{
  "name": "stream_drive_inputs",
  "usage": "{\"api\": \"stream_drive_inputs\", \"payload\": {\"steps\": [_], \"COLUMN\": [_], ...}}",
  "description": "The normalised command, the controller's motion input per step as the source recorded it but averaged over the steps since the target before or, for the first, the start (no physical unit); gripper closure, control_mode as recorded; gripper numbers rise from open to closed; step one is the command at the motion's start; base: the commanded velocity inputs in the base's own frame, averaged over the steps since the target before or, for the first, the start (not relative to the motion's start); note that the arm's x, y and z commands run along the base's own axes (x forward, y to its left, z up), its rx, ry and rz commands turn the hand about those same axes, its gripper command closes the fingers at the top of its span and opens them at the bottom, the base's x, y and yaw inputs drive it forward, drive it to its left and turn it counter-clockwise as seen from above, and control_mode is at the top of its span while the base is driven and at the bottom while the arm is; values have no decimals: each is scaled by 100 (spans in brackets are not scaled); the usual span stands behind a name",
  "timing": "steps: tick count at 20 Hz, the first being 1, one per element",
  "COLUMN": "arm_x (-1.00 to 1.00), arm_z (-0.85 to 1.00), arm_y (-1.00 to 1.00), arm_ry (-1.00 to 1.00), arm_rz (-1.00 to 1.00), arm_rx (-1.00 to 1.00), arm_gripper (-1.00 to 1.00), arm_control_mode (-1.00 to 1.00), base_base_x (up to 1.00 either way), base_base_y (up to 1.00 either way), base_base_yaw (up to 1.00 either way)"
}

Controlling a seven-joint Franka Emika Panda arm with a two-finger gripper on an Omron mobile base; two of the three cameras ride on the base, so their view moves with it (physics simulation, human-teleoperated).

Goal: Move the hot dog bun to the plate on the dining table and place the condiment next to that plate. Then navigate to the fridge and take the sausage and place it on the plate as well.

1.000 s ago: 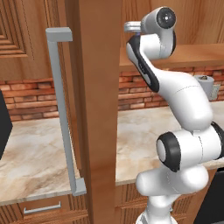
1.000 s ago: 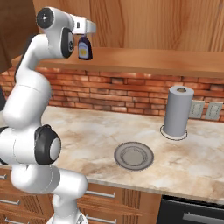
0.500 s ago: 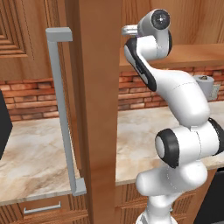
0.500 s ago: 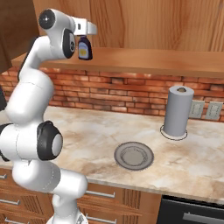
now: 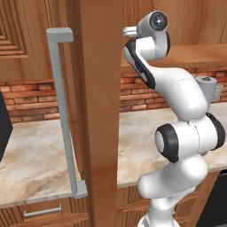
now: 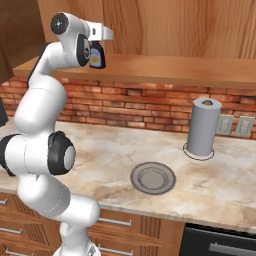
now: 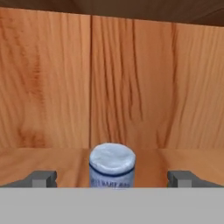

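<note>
My gripper [image 7: 112, 179] stands wide open at bottom center of the hand view, gripping nothing, the condiment [image 6: 97, 55] upright on the wooden shelf [image 6: 165, 67], upper left.

You're in a home kitchen: a marble counter [image 6: 220, 185] runs over wooden drawers [image 6: 125, 225], with a red brick backsplash [image 6: 145, 107] behind it and wooden wall cabinets [image 6: 175, 25] above. You can see a round plate set on the counter, a paper towel roll [image 6: 203, 127] standing upright, and wall outlets [image 6: 235, 126] beside it
</note>
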Motion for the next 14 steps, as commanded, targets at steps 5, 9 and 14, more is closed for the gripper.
{"api": "stream_drive_inputs", "payload": {"steps": [5,9,14], "arm_x": [12,0,-3], "arm_z": [-11,-2,0], "arm_y": [2,1,0], "arm_ry": [1,3,0], "arm_rz": [0,0,0], "arm_rx": [-2,0,0], "arm_gripper": [100,100,100], "arm_control_mode": [-100,-100,-100], "base_base_x": [0,0,0], "base_base_y": [0,0,0], "base_base_yaw": [0,0,0]}}
